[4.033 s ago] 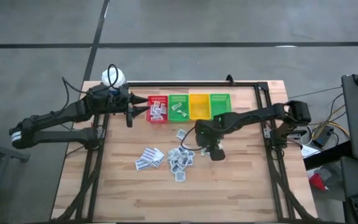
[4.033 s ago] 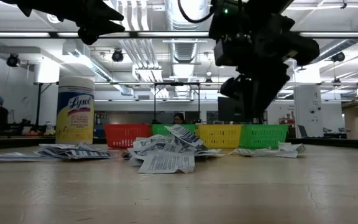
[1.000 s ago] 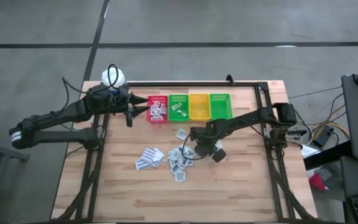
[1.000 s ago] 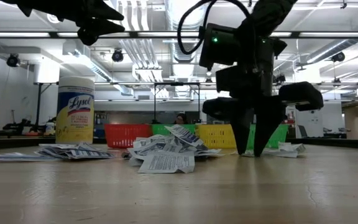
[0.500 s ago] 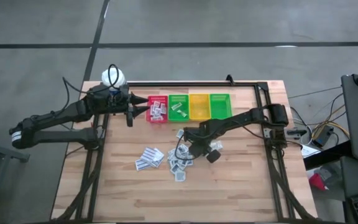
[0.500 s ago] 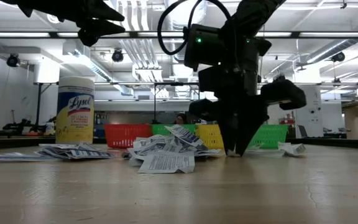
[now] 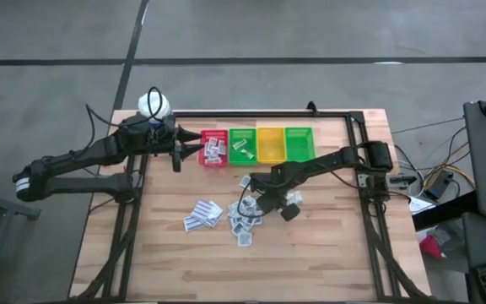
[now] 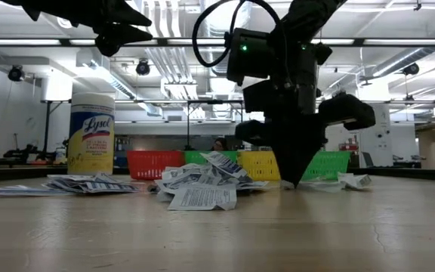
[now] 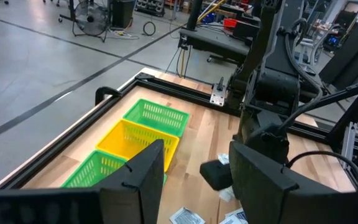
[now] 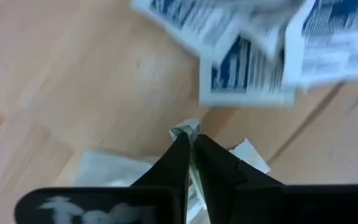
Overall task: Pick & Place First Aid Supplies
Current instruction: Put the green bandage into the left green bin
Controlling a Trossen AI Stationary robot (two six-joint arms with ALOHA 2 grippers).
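I count four bins in the row along the far side of the table (image 7: 327, 253): one red bin (image 7: 214, 148), two green, the left green bin (image 7: 243, 145) and the right green bin (image 7: 299, 143), and one yellow bin (image 7: 270, 144). One yellow bottle (image 8: 91, 134) stands far left. The sachets (image 7: 245, 213) lie heaped; too many overlap to count exactly.

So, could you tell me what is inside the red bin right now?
The red bin holds several white printed sachets. Whatever lies beneath them is covered, so an exact count is impossible.
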